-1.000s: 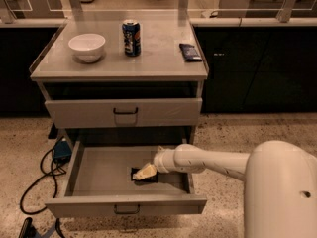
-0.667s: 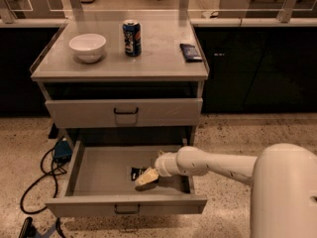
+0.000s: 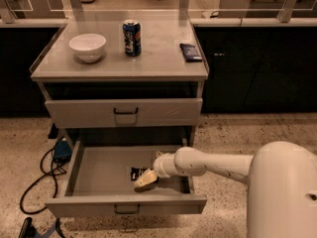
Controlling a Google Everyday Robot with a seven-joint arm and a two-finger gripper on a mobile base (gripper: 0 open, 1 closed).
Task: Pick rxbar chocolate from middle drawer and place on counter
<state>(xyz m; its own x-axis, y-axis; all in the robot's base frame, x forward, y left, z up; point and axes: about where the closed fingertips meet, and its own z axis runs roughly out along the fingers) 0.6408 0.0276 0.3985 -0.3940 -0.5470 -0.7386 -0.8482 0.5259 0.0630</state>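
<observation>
1. The cream 2-finger gripper [image 3: 146,179] sat low inside the open drawer, on the end of the white robot arm [image 3: 213,163] that reached in from the right. It tilted down and left, probably to come onto the bar from above. It was apart and not clamped on anything.
2. The small flat black rxbar chocolate wrapper [image 3: 135,172] lay on the drawer floor at the gripper's tip, touching it or partly under it. Part of the wrapper was hidden, and it did not look lifted.
3. The wide grey metal middle drawer [image 3: 99,165] was pulled well out, which gave the arm room from above. The bar lay right of centre, near the front panel.
4. The grey upper drawer [image 3: 124,112] was closed.
5. The smooth pale grey counter [image 3: 163,66] held a white bowl [image 3: 87,46], a blue soda can [image 3: 132,37] and a dark blue glossy packet [image 3: 190,52]. The bare front strip looked like the obvious drop spot.
6. Judged step: grasp stage, with 2 steps left, lift and place.
</observation>
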